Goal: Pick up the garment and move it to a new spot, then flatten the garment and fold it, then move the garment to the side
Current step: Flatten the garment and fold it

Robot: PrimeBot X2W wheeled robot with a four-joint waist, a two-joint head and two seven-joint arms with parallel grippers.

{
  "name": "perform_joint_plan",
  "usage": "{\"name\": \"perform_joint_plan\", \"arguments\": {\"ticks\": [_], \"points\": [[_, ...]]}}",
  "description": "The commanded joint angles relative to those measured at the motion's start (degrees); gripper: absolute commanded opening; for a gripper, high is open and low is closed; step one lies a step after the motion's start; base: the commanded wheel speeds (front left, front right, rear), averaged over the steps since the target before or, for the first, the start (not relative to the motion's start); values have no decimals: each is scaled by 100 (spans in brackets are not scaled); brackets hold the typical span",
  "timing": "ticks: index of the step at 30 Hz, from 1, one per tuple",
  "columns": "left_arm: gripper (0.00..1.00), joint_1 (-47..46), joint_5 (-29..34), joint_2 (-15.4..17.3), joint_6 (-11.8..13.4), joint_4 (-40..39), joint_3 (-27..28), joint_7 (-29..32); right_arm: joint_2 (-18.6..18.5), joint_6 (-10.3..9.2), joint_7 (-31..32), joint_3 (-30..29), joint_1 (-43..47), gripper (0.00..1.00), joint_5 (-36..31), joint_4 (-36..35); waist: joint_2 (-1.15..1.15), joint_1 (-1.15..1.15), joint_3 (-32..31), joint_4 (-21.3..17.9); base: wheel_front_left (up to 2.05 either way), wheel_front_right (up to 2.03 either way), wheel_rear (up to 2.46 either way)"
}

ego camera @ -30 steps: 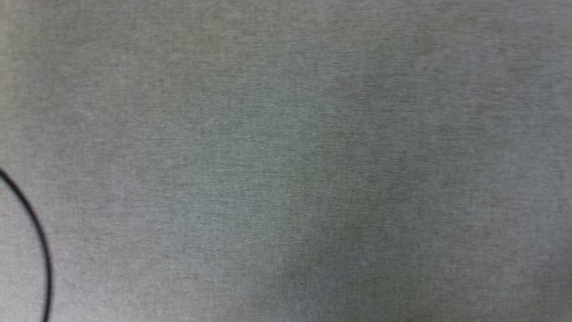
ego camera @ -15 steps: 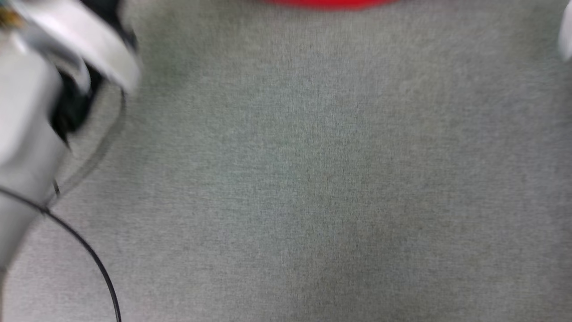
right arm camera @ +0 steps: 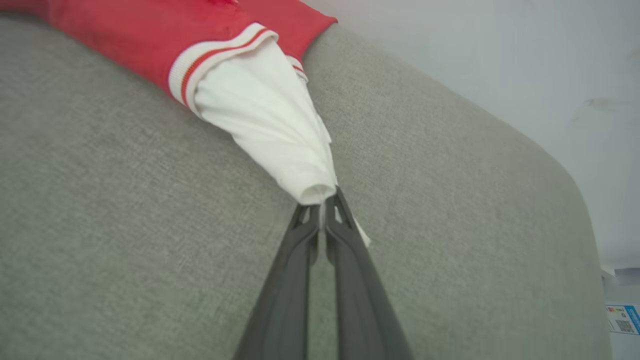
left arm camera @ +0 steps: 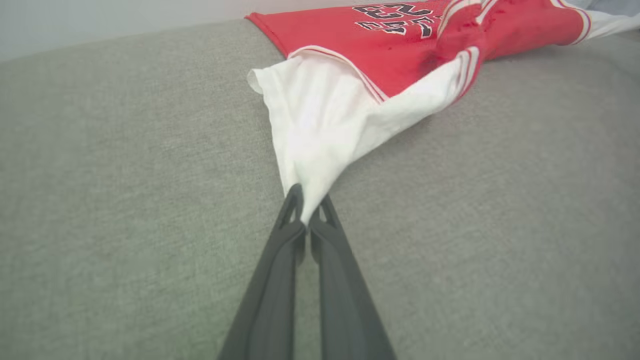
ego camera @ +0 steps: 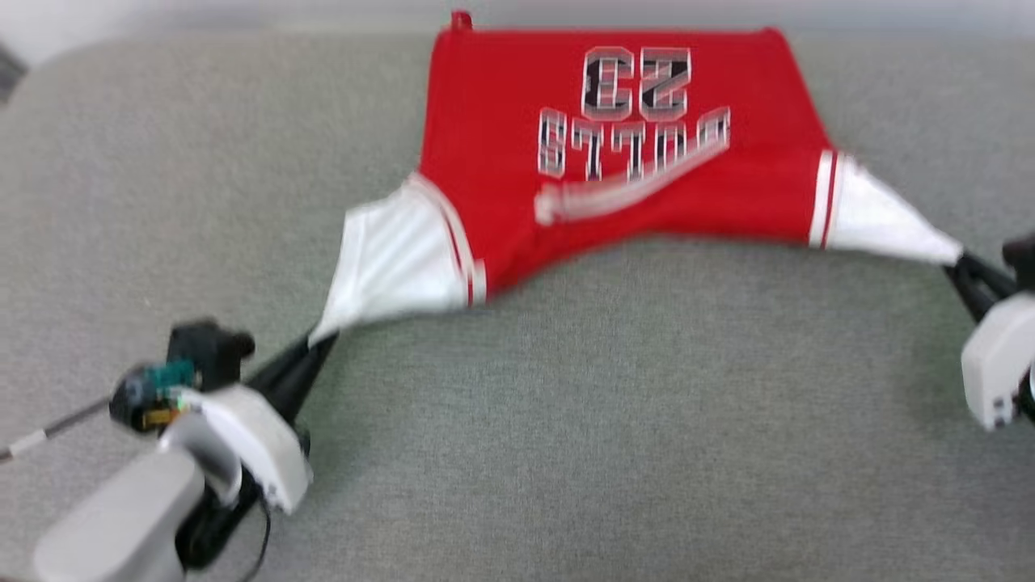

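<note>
The garment (ego camera: 623,137) is a red jersey with white sleeves, lying print side up on the grey padded surface (ego camera: 566,420), its black letters and number upside down to me. My left gripper (ego camera: 322,339) is shut on the tip of the white sleeve at the lower left; the left wrist view shows that sleeve (left arm camera: 320,125) pinched between the dark fingertips (left arm camera: 295,200). At the right edge my right gripper (ego camera: 958,263) is shut on the other sleeve tip (right arm camera: 280,130), drawn to a point between its fingers (right arm camera: 340,205). The jersey is stretched between the two grippers.
The grey surface ends near the top of the head view, where a pale wall (ego camera: 202,16) begins. Its rounded corner (right arm camera: 565,175) lies to the right of the right gripper. A thin cable (ego camera: 48,432) trails from the left wrist.
The head camera has swung up: earlier it showed bare grey surface and a cable, then the left forearm and a red edge; now the whole jersey and both grippers.
</note>
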Motion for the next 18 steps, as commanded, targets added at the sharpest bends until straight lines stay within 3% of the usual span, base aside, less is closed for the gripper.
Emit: {"name": "perform_joint_plan", "arguments": {"ticks": [1, 18], "points": [[0, 312, -74, 98, 69, -62, -52, -11, -117, -8, 17, -1, 320, 0, -26, -57, 0, 1, -398, -28, 0, 0, 0], [0, 2223, -597, 638, 853, -1259, -217, 41, -432, -9, 277, -726, 2739, 0, 383, -802, 0, 1, -1228, -194, 0, 0, 0]]}}
